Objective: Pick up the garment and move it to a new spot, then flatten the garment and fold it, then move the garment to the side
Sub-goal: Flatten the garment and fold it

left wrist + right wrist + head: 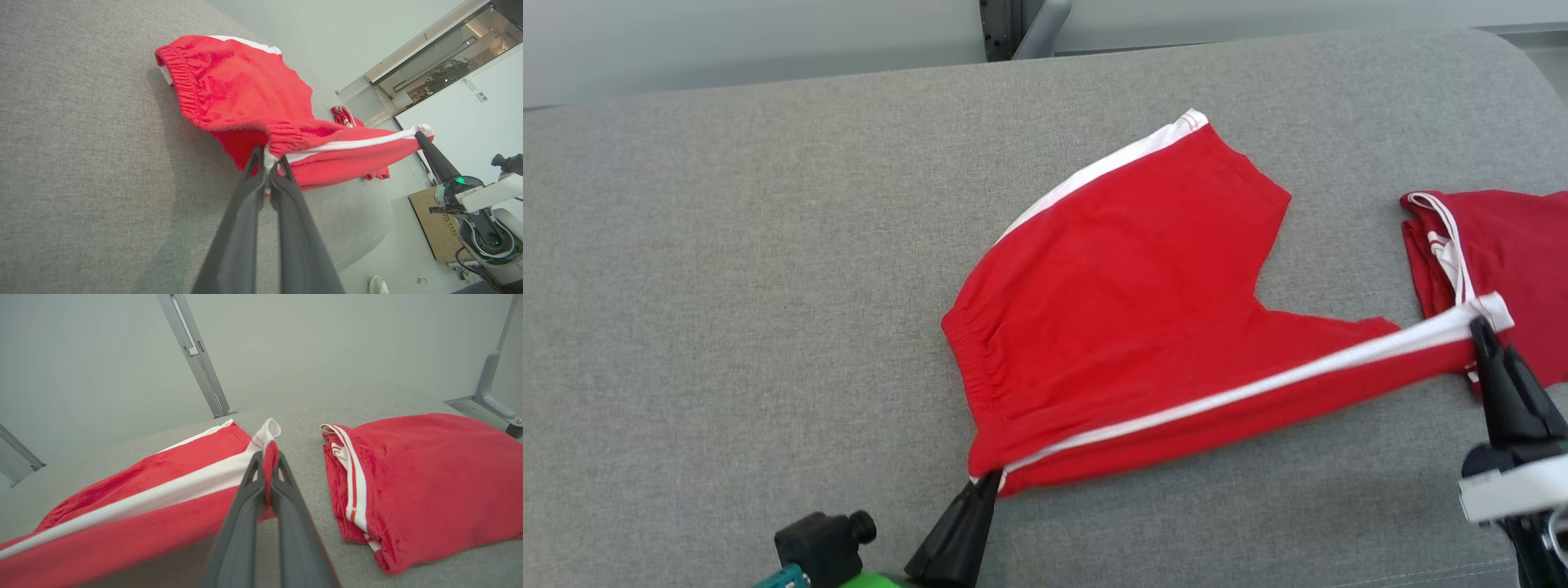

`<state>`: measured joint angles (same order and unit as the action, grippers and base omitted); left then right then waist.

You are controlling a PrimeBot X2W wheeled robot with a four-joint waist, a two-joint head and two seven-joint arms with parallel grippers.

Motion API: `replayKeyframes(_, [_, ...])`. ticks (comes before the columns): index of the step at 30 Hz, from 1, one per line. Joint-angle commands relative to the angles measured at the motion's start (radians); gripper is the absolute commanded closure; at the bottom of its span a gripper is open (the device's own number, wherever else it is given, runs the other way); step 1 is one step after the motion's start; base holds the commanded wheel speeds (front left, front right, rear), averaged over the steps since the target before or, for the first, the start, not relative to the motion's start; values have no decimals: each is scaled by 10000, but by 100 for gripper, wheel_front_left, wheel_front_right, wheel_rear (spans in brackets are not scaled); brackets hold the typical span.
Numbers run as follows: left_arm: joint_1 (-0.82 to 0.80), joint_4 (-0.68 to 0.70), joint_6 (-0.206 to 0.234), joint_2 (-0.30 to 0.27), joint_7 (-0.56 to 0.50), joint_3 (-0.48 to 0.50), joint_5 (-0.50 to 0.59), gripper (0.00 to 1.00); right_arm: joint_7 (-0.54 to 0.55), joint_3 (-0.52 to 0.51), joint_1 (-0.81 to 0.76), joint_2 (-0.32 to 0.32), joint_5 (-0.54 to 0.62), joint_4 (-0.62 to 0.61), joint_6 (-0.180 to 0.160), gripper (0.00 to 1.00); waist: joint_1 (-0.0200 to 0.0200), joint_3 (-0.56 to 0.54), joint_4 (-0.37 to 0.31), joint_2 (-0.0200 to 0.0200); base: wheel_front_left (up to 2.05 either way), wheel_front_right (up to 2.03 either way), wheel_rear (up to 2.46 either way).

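Observation:
The garment (1127, 286) is a pair of red shorts with white side stripes, spread over the grey padded table (727, 286). My left gripper (990, 482) is shut on the waistband corner at the near edge, seen close up as the left gripper (269, 160) pinching red and white cloth. My right gripper (1480, 331) is shut on the hem of the near leg, lifting it so the white stripe runs taut between both grippers. In the right wrist view the right gripper (267, 457) clamps that hem. The far leg lies flat on the table.
A second red garment (1494, 253), folded, lies at the table's right edge, close beside my right gripper; it shows as a folded pile (416, 482) in the right wrist view. A metal post (1013, 28) stands behind the table. The table's left half is bare grey fabric.

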<state>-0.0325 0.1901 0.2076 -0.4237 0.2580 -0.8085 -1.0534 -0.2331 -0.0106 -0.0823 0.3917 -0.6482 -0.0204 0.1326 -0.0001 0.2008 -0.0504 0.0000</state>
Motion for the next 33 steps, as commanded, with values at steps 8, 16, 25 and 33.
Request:
replayKeyframes(8, [-1425,-161,502,397,-346,688,-172,100,828,490,3139,-201,189,1204,-30,100,1,917,302,0,0,0,0])
replayKeyframes(16, [-3496,-1135,711,1321,-902,1053,-292,100,1222,1186,6247,28,98,3364,-28,100,1,1989,1168,0,0,0,0])
replayKeyframes(25, [-5586,-3420,492,2345,-1396,992,-257,100,1258,2343,8773,255,258,5776,-29,100,1,2553,1742,0,0,0,0])
replayKeyframes(33, [-6421,-4558,165,2734,-1490,858,-195,100,1158,3159,10023,439,202,7107,-27,100,1,2879,1782,0,0,0,0])
